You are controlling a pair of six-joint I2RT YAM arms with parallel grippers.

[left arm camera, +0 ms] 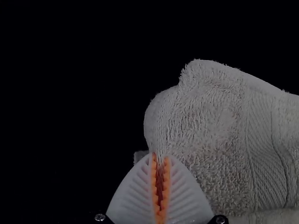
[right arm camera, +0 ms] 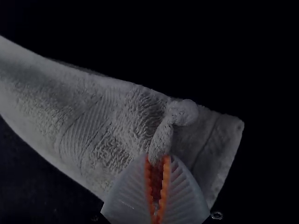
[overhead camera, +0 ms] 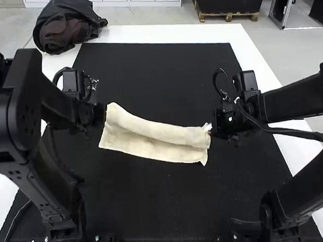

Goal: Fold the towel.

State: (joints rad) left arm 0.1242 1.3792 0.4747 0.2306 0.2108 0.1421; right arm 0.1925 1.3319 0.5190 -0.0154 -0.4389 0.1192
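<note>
The cream towel [overhead camera: 157, 137] lies across the middle of the dark mat, its far part folded over in a loose roll and its near edge lying flat. At its left end is my left gripper [overhead camera: 102, 112]; at its right end is my right gripper [overhead camera: 215, 124]. In the left wrist view, the left gripper [left arm camera: 160, 161] is shut on a pinch of the towel [left arm camera: 205, 130] at its end. The right wrist view has the right gripper [right arm camera: 158, 161] shut on a twisted bit of the towel [right arm camera: 117, 121], with a small knob of cloth beyond the fingertips.
The black mat [overhead camera: 160, 208] covers most of the white table [overhead camera: 173, 32]. A dark bag or jacket [overhead camera: 67, 25] rests at the table's far left corner. Both arms stand along the near sides, the left one beside the towel's left end.
</note>
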